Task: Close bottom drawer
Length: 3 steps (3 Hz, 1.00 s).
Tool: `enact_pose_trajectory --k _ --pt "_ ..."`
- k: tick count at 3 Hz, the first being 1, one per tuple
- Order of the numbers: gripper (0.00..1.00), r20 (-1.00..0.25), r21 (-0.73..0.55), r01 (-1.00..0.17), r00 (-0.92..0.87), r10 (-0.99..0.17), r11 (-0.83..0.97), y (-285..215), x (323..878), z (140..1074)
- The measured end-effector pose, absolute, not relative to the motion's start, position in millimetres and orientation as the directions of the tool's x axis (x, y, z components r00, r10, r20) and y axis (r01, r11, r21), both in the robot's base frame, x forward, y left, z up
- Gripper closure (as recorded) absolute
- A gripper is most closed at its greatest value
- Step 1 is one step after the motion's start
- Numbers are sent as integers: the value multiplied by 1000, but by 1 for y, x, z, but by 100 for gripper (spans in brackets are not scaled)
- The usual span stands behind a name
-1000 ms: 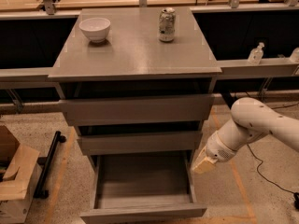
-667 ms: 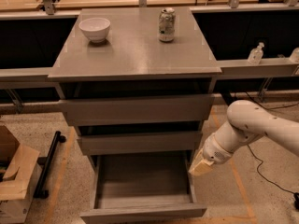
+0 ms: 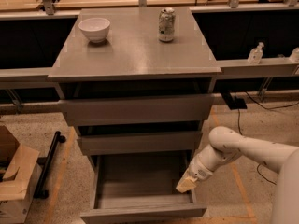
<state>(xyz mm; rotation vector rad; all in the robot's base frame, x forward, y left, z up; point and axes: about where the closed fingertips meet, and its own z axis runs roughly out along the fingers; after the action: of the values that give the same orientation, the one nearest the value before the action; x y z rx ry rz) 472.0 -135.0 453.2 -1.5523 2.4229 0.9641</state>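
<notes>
The grey cabinet [image 3: 135,50] has three drawers. The bottom drawer [image 3: 140,190] is pulled far out, showing its plain grey box interior; its front [image 3: 142,213] is at the lower edge of the view. The middle drawer front [image 3: 139,143] and the wide top drawer front [image 3: 135,109] stick out a little. My gripper [image 3: 186,183] hangs at the end of the white arm, at the right side wall of the bottom drawer, just above its rim.
A white bowl [image 3: 95,29] and a drink can [image 3: 166,24] stand on the cabinet top. A cardboard box [image 3: 11,181] and a black bar [image 3: 49,164] lie on the floor at left. Cables [image 3: 243,120] run on the floor at right. A bottle [image 3: 255,53] stands on the right ledge.
My arm and gripper have moved down and to the left, closer to the right wall of the bottom drawer. The drawer has not visibly moved.
</notes>
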Motion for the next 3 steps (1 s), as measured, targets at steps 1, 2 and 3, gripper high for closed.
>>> enact_pose_trajectory --k 1,2,3 --pt "100 -379 543 -769 -584 -718 338 -121 463 355" --pt "100 -370 565 -757 -589 -719 329 -119 453 346" --pt "100 -281 569 -735 -596 -752 370 -122 453 322"
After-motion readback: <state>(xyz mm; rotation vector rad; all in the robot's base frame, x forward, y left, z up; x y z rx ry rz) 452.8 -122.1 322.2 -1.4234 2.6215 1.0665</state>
